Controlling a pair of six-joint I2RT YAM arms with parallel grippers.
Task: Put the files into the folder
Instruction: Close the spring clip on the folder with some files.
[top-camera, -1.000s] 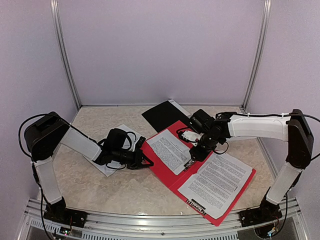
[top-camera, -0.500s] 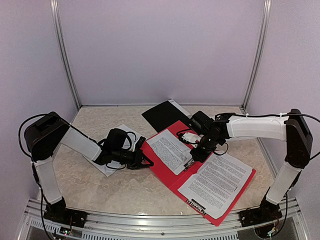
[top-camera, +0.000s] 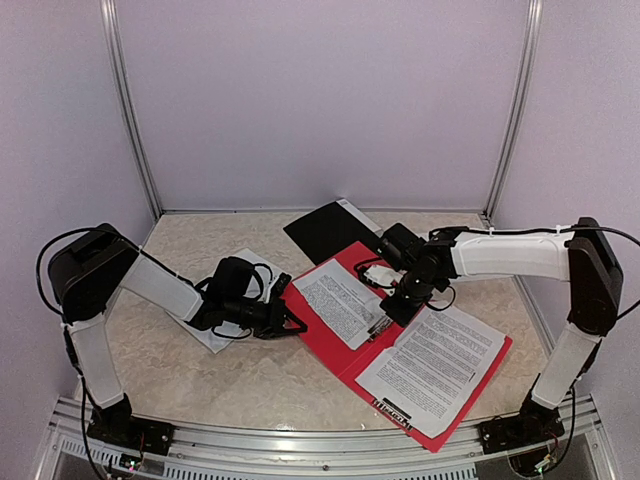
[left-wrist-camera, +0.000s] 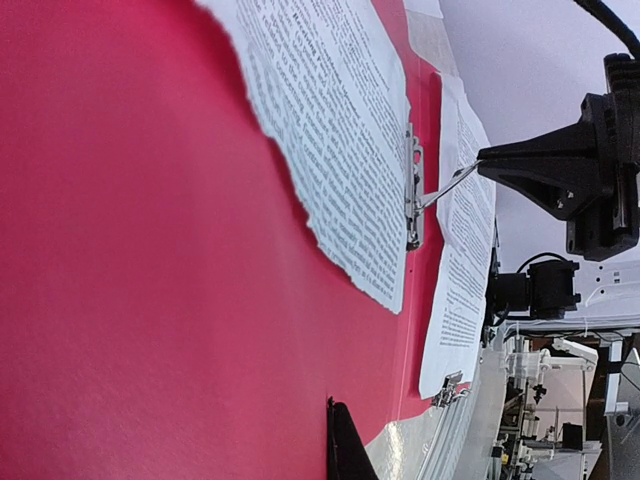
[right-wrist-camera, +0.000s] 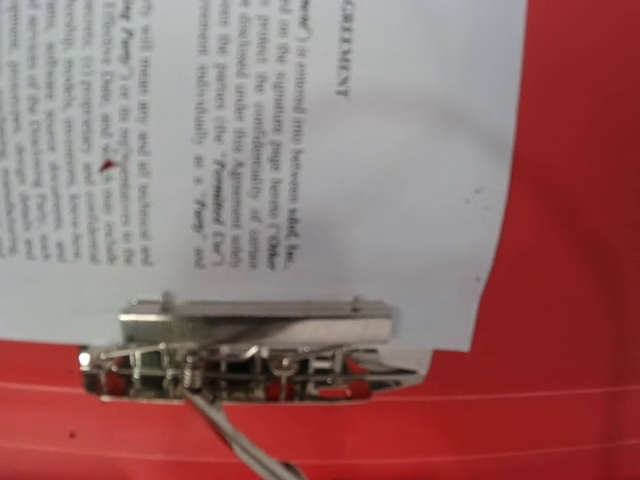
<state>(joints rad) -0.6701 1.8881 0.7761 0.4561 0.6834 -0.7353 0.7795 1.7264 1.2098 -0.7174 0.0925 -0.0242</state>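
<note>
**Desk:** Where are the files being shown?

**Photographer:** One printed sheet (top-camera: 340, 300) is lying on the left flap of the open red folder (top-camera: 325, 352). One short edge of it is being tucked under the metal clip (right-wrist-camera: 250, 350) beside the spine. A second printed sheet (top-camera: 432, 365) is held under another metal clip at the near edge of the right flap. A third white sheet (top-camera: 210, 338) is being partly covered by the left arm, out on the table (top-camera: 220, 390).

**Desk:** How is such paper being judged to handle?

**Photographer:** It is being judged light, thin and limp. It would probably buckle or tear if pushed against the clip, and it would slide readily over the smooth cover. A free edge or corner, well away from the clip, is being judged the best place for a pinch. The sheet would then be slid flat, not lifted high.

**Desk:** And the hands?

**Photographer:** The clip lever (left-wrist-camera: 445, 187), a thin wire standing up off the clip, is being pinched between the closed tips of the right gripper (left-wrist-camera: 482, 160) over the spine. The left gripper (top-camera: 290, 322) is being shown pressed together at the folder's left edge. Whether the cover is being nipped between its fingers cannot be told.

**Desk:** Anything else being framed?

**Photographer:** A black folder (top-camera: 325, 228) is lying at the back, just beyond the red one.
</note>
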